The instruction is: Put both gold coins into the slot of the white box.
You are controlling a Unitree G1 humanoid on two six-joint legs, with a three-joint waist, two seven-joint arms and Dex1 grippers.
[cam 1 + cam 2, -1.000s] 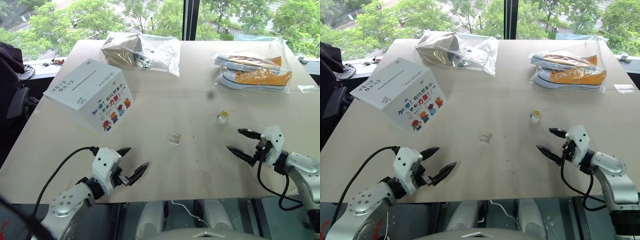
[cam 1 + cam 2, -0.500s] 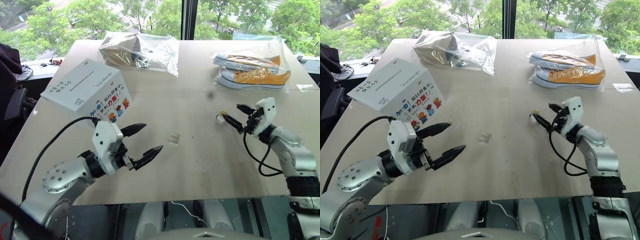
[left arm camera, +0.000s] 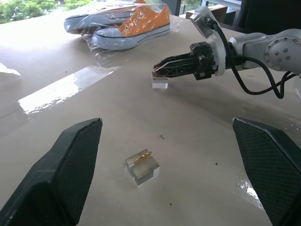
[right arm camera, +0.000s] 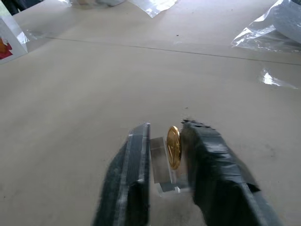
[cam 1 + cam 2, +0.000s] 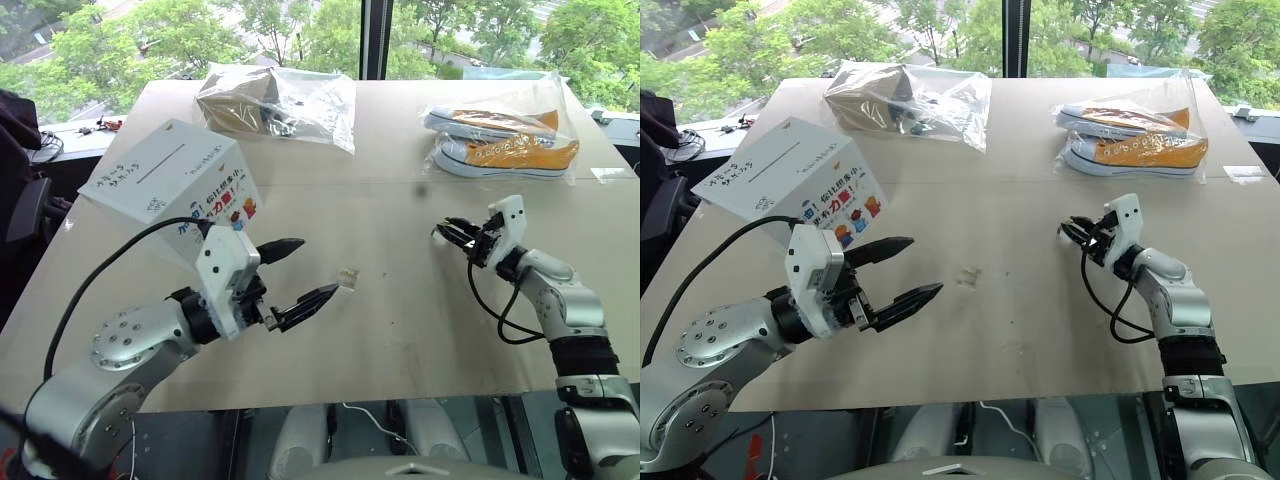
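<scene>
Gold coins, two: thin, rigid, light, likely slippery; one (image 4: 173, 147) upright on its clear block (image 4: 162, 169), right jaws narrowed around its flat faces; the other (image 3: 142, 157) on a like block on the counter (image 5: 400, 320), ahead between the wide-open left jaws

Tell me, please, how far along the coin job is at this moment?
Nothing is in the white box yet. The right gripper is partly open around a gold coin that stands upright in its clear stand. The other gold coin sits in its own clear stand, with the open left gripper near it. Both coins must still go through the slot.
</scene>
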